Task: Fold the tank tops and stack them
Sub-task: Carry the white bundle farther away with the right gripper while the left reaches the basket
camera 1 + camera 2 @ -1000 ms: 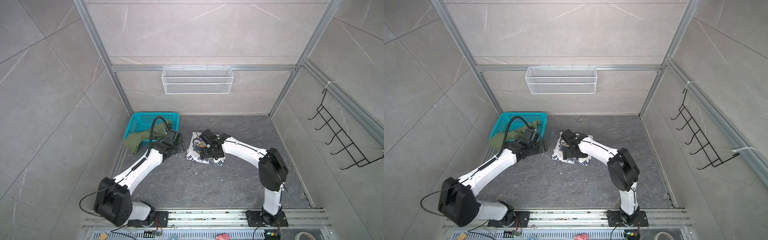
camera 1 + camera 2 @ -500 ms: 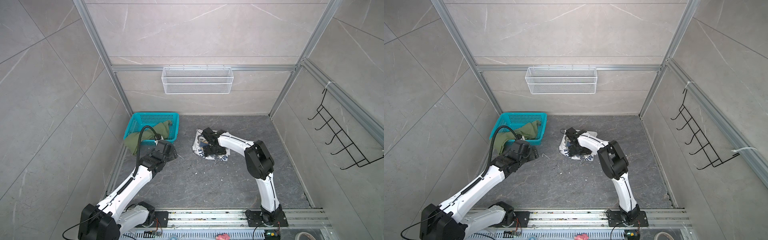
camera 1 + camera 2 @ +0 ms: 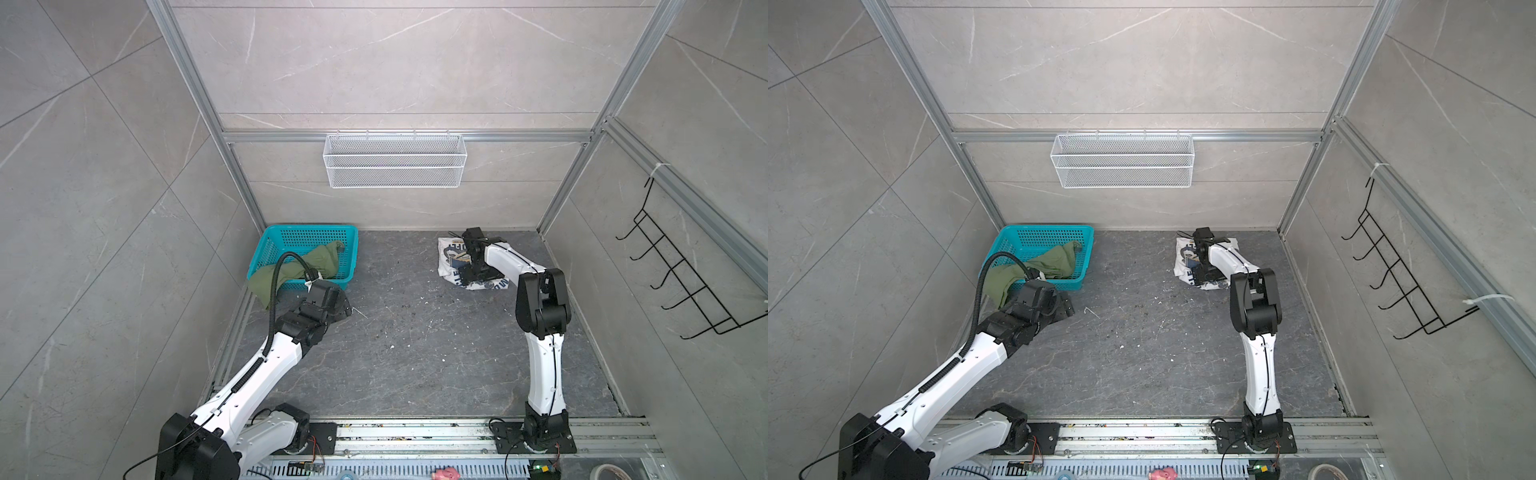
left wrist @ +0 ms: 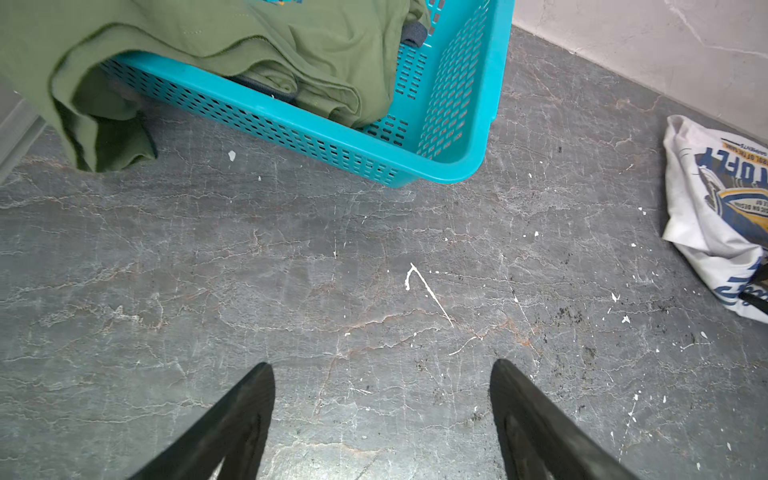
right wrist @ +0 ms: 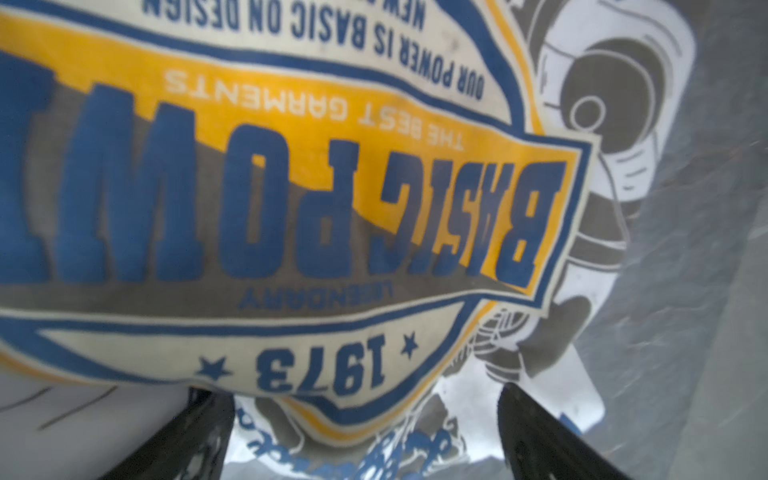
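Left jaws: my left gripper [image 4: 382, 365] hangs low over bare floor [image 4: 291, 291], fingers spread wide, nothing between them.
Left arm [image 3: 270, 370]: stretched low and forward from the near rail [image 3: 415, 432], wrist just short of the basket [image 3: 311, 228].
Open room: the middle of the floor, between my two arms.
Right arm [image 3: 544, 365]: upright from its base, elbow high, forearm reaching back and left to the white top.
Right jaws: my right gripper [image 5: 357, 392] is spread wide, down on the white top [image 5: 291, 166]; whether cloth sits between the fingers I cannot tell.
White top: folded flat on the floor near the back wall [image 3: 395, 83], well apart from the basket.
Green top [image 3: 320, 262]: in the basket, one end draped over its front-left corner.
Beyond: wire shelf [image 3: 395, 166] on the back wall, hook rack [image 3: 681, 274] to the right.
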Robot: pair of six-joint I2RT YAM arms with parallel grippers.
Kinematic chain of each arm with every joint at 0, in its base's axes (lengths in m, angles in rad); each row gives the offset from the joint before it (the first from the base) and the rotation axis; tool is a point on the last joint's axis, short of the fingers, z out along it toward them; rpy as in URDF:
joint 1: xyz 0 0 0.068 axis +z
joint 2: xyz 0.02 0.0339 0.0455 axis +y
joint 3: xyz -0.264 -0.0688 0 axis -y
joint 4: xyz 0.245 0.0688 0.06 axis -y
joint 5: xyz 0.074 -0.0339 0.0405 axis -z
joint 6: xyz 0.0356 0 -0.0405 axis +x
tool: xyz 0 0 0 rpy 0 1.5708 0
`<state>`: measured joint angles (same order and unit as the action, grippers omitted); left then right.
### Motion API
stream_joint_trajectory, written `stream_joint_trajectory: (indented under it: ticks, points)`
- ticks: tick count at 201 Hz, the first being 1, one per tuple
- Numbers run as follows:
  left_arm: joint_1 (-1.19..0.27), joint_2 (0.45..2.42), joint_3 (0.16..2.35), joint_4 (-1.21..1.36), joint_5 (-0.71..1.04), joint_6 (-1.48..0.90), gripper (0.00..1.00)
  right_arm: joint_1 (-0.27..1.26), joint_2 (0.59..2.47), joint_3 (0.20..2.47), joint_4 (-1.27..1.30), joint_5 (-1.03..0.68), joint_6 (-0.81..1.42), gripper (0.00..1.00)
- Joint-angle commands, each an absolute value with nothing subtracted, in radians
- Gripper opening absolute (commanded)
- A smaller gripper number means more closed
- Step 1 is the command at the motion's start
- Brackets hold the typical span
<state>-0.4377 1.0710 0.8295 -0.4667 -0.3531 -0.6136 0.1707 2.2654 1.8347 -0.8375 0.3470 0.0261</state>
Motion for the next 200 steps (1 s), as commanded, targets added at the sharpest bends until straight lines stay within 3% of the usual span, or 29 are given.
stream_joint_trajectory:
  ticks: [1, 50, 87, 130, 167, 200]
  points:
    - [-0.430, 1.043, 0.828, -0.457, -0.394, -0.595, 0.84, 0.125, 2.281, 1.848, -0.902, 0.378, -0.010, 1.00]
    - [-0.409, 1.142, 0.953, -0.508, -0.365, -0.577, 0.85, 0.123, 2.160, 1.859, -0.944, 0.294, 0.062, 1.00]
    - [-0.278, 1.308, 1.191, -0.646, -0.348, -0.576, 0.87, 0.123, 1.961, 1.793, -0.970, 0.140, 0.164, 1.00]
    - [-0.117, 1.624, 1.535, -0.801, -0.389, -0.542, 0.88, 0.128, 1.652, 1.512, -0.849, -0.099, 0.302, 1.00]
    - [-0.085, 1.953, 1.911, -0.992, -0.449, -0.489, 0.89, 0.134, 1.440, 1.272, -0.753, -0.230, 0.384, 1.00]
    - [-0.078, 2.135, 2.110, -1.105, -0.513, -0.486, 0.86, 0.136, 1.323, 1.136, -0.741, -0.280, 0.399, 1.00]
